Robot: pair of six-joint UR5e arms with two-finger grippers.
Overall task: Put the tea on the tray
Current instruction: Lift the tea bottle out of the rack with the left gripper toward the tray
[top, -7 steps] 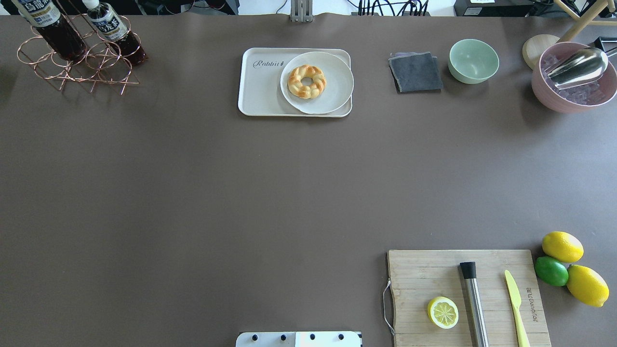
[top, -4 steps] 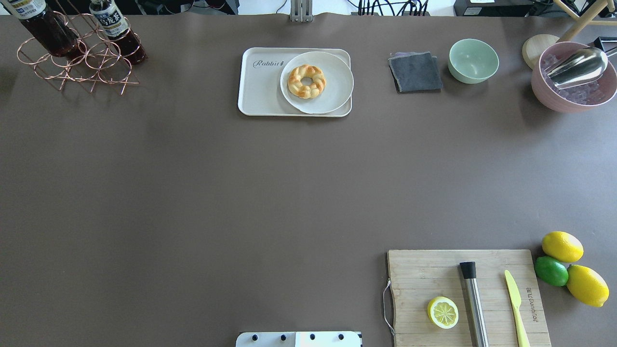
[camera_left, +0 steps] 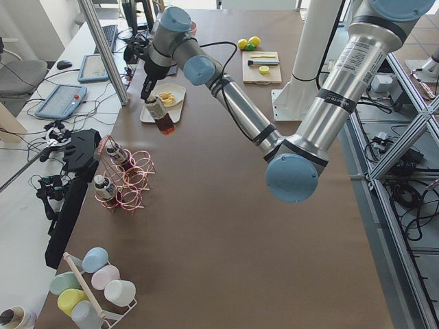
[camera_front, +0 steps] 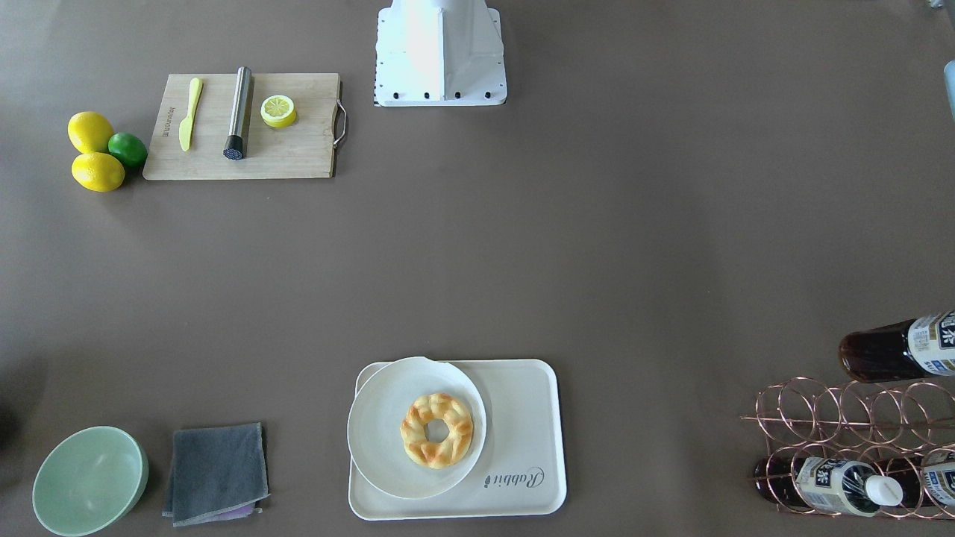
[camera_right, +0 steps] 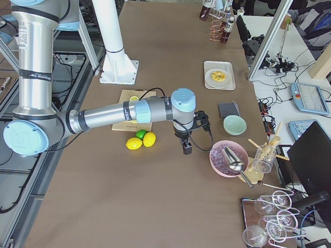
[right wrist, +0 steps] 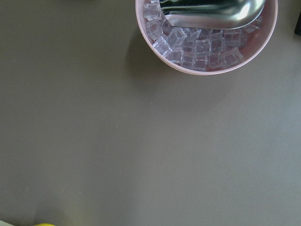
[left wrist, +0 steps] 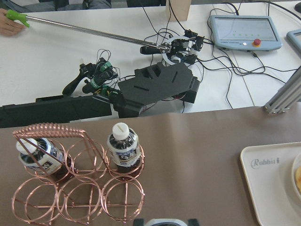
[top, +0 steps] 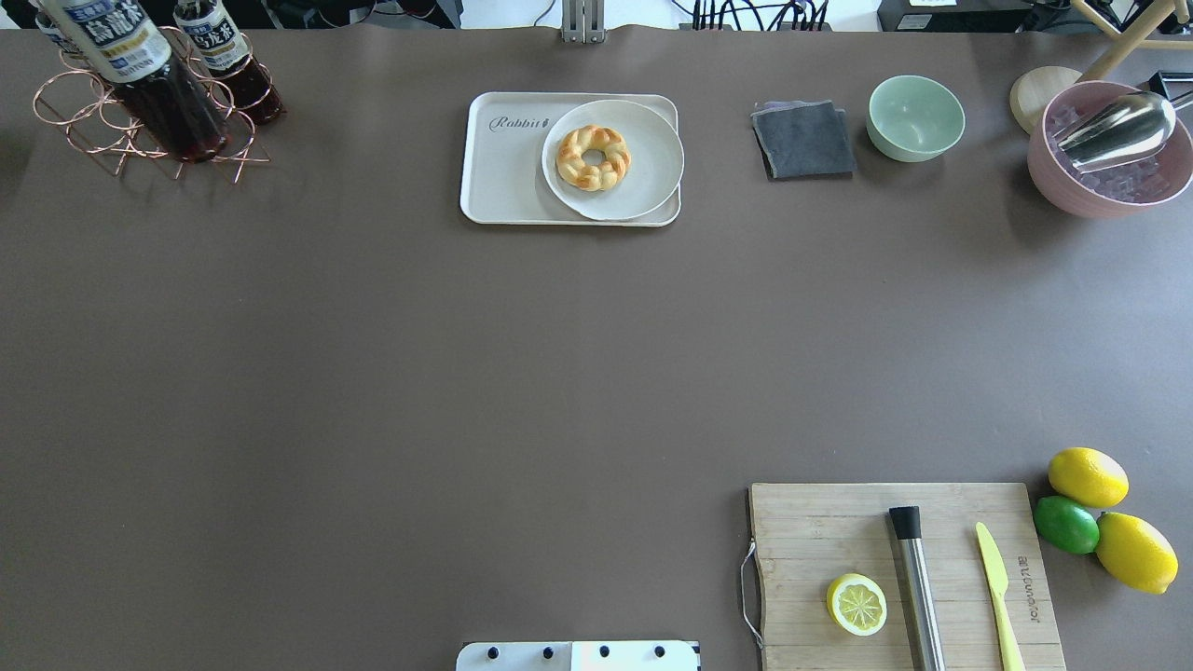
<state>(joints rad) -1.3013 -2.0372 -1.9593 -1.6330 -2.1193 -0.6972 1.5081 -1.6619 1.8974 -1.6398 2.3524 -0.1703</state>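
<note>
Far-left corner: copper wire rack point(left wrist: 75, 181), two bottles point(left wrist: 123, 148) standing in its rings. The tea point(top: 140, 79) is up off the rack, tilted, hanging at the tip of the left gripper point(camera_left: 149, 96). Only the side view catches those jaws, partly open around the bottle. Label white and dark blue, Asian characters, a Latin line ending "TORY".

Centre, far edge: the tray point(top: 508, 177), grey script "Rabbit" at one corner, well apart from the tea. A white plate point(top: 643, 182) with a braided doughnut point(top: 593, 157) fills its other end, overlapping the rim.

Right: pink bowl point(top: 1044, 172) of ice cubes point(right wrist: 188, 44) with a metal scoop point(top: 1118, 126). Near that bowl the right gripper point(camera_right: 185, 148) hangs over bare table point(camera_right: 170, 196); spread or closed, cannot tell.

Near right: cutting board point(top: 811, 531), burnt-in lettering too small to read.
</note>
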